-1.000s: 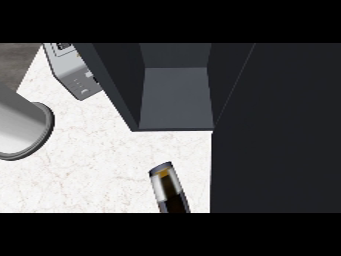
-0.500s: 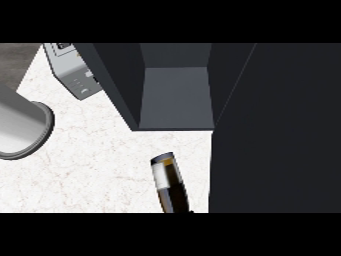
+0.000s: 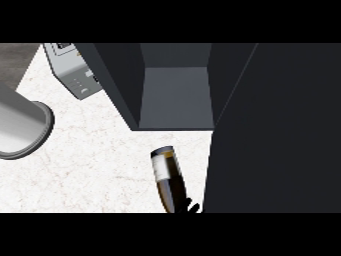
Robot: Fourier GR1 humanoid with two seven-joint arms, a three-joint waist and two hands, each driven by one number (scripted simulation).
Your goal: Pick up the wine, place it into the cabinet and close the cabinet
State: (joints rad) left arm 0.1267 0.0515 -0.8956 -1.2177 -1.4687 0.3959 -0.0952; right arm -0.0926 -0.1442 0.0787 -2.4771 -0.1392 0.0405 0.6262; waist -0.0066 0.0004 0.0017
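Wine (image 3: 168,179) is edging farther toward the open cabinet (image 3: 176,97), with the right hand (image 3: 192,206) gripping its near end.

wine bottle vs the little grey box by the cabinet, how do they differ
The wine bottle is dark, slim and round with a pale label; the grey box is light and square-edged. The wine bottle leans near the lower edge, the right hand curled at its lower end; no hand is at the grey box, left of the cabinet. Both are outside the cabinet, over the white counter.
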